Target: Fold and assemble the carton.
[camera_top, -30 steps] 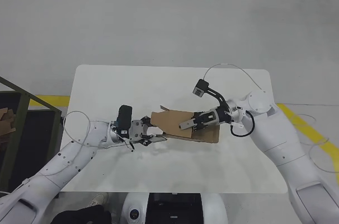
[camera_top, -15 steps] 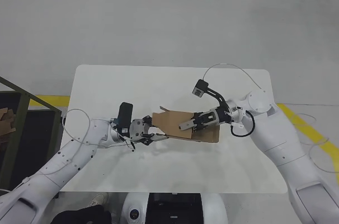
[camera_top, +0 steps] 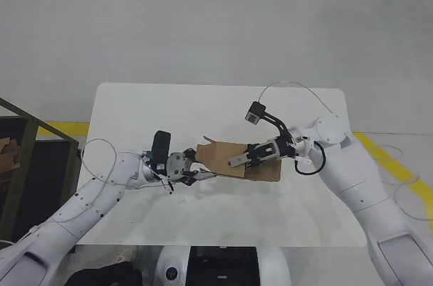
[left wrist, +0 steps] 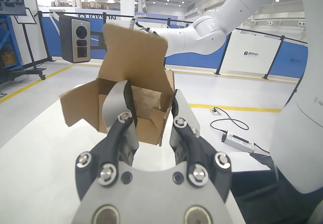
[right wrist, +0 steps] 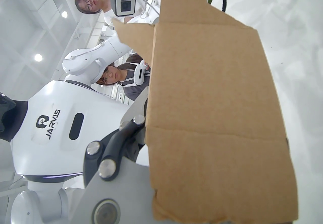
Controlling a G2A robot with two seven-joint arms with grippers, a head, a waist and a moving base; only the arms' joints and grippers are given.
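While the carton (camera_top: 215, 152) hung half-formed in the air above the middle of the table (camera_top: 288, 214), its open end faced the left gripper (camera_top: 196, 174). That gripper's fingers stood apart right at the mouth, and in the left wrist view the edge of one side wall lay between them. The right gripper (camera_top: 233, 161) sat on the upper panel. One of its fingers (right wrist: 135, 111) pressed flat against the cardboard and the other was hidden behind the sheet, so it appeared clamped on that panel, though this could not be confirmed.

The main hazard was probably that single-panel hold. A push from the left side could have made the shell skew back toward flat, or swung the whole box in the right gripper's hold. The splayed side flap (left wrist: 78, 106) and the tall upright flap (left wrist: 136, 56) both hung loose. A fingertip catching a raw wall edge, rather than a flap face, would likely have creased the board off its score line. Closing the tall flap first might have shut the side flap outside.
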